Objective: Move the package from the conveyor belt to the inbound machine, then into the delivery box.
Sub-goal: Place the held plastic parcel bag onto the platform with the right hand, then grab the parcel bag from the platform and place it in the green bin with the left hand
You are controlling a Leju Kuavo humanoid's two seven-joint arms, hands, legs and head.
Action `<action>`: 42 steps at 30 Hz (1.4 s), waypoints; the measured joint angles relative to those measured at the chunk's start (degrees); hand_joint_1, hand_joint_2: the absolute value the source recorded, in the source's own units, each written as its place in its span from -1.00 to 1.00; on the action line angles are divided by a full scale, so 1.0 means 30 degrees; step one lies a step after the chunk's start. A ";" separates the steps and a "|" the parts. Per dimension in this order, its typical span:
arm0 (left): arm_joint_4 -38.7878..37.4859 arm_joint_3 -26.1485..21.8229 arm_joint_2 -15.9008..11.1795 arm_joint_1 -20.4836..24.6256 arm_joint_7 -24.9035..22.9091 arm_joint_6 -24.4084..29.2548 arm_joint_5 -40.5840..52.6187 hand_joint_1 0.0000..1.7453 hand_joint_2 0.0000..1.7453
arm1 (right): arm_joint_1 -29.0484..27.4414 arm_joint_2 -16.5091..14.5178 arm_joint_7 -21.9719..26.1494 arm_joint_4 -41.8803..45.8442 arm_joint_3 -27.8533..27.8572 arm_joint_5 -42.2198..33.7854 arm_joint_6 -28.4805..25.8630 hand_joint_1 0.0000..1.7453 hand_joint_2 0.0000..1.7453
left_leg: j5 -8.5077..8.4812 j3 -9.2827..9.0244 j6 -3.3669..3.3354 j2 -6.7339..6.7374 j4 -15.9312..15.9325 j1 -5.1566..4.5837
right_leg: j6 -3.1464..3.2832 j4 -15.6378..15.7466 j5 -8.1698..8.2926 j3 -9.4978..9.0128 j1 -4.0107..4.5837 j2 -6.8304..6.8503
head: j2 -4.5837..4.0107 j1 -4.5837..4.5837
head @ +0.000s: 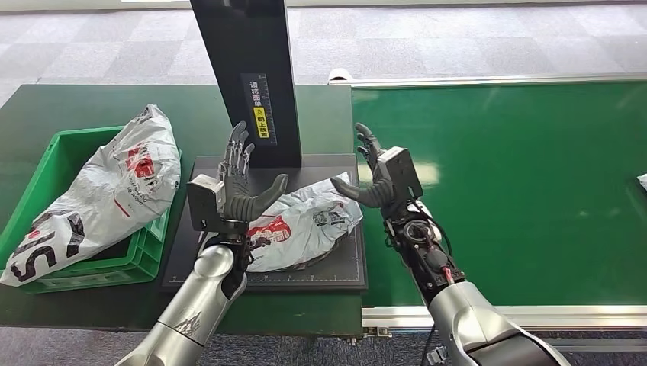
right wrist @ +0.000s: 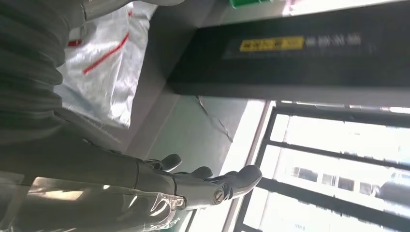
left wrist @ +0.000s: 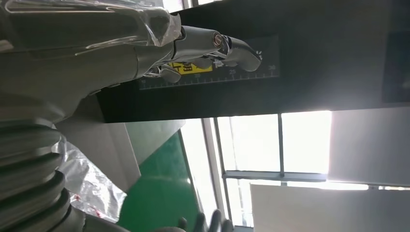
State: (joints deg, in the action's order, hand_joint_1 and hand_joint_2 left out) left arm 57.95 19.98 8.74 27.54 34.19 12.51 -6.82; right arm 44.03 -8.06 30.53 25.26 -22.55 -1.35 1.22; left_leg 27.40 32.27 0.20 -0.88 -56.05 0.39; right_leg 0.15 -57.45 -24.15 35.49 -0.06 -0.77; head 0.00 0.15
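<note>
- Left hand (head: 243, 185): fingers spread and pointing up, thumb stuck out toward the middle, palm facing inward. Holds nothing.
- Right hand (head: 378, 177): same pose mirrored, fingers apart and upright, thumb reaching inward. Holds nothing.
- Both hands hover either side of the package (head: 309, 223), apparently above it; contact not evident in the head view.
- Package: grey-white poly bag with red and black print, lying crumpled on the inbound machine's black scan plate (head: 229, 271), in front of the machine's dark upright column (head: 248, 76).
- Relative to fingers: bag sits between the two hands and lower, left thumb over its left end, right thumb near its right end. Fingertips point away from it, up toward the column.
- Judged stage: belt-to-machine leg looks done; bag next has to go left into the green delivery box (head: 72, 145).
- Risk: soft, slick bag; a squeeze from two open palms could let it slump or slide out, likely if the hands close too high.
- Risk: left fingers are close to the column, and a lift straight up could clip it.
- Risk: box already holds another large bag (head: 114, 191) that overhangs its near rim; dropping a second on top may make it slide off onto the table.
- Green conveyor belt (head: 519, 191) lies to the right; a white scrap shows at its far right edge, too little visible to tell what it is.
</note>
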 joint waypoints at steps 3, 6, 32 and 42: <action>-0.0002 0.0000 -0.0084 -0.0090 -0.0038 -0.0161 0.0107 -1.00 1.00 | -0.0350 0.0228 -0.0063 0.0627 0.1099 -0.0240 0.0168 -1.00 1.00 | 0.0001 -0.0002 -0.0001 0.0008 -0.0001 0.0000 | 0.0000 0.0000 0.0000 0.0004 -0.0002 -0.0009 | 0.0000 0.0004; -0.0004 0.0000 -0.0113 -0.0116 -0.0148 -0.0243 0.0235 -1.00 1.00 | -0.0576 0.0339 -0.0073 0.1085 0.1712 -0.0447 0.0155 -1.00 1.00 | 0.0002 -0.0001 0.0000 0.0004 0.0001 0.0003 | 0.0001 0.0000 0.0000 0.0008 0.0002 -0.0006 | 0.0000 0.0007; -0.5843 0.5810 -0.0864 0.2341 -0.7278 -0.4563 1.6922 -0.98 1.00 | -0.1325 0.1235 -0.1397 0.3513 0.3087 -0.1419 -0.0065 -1.00 1.00 | 0.0001 0.0000 0.0000 0.0009 0.0000 0.0001 | 0.0001 0.0001 0.0000 0.0013 0.0001 -0.0009 | -0.0002 0.0005; -0.6849 0.5754 -0.0525 0.2708 -0.7963 -0.5017 1.7966 0.94 1.00 | -0.1447 0.1224 -0.1727 0.3513 0.3123 -0.0820 0.0070 -1.00 1.00 | 0.0003 -0.0008 -0.0001 0.0001 0.0003 0.0002 | 0.0001 0.0001 0.0000 -0.0007 0.0000 -0.0007 | -0.0002 0.0004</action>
State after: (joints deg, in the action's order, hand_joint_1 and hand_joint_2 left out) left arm 37.40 37.24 7.17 35.66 10.30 -2.54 47.08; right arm 39.69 -4.38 25.35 35.80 -13.18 -3.81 1.43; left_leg 27.40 32.25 0.19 -0.88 -56.04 0.40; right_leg 0.15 -57.45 -24.15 35.47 -0.06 -0.79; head -0.01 0.16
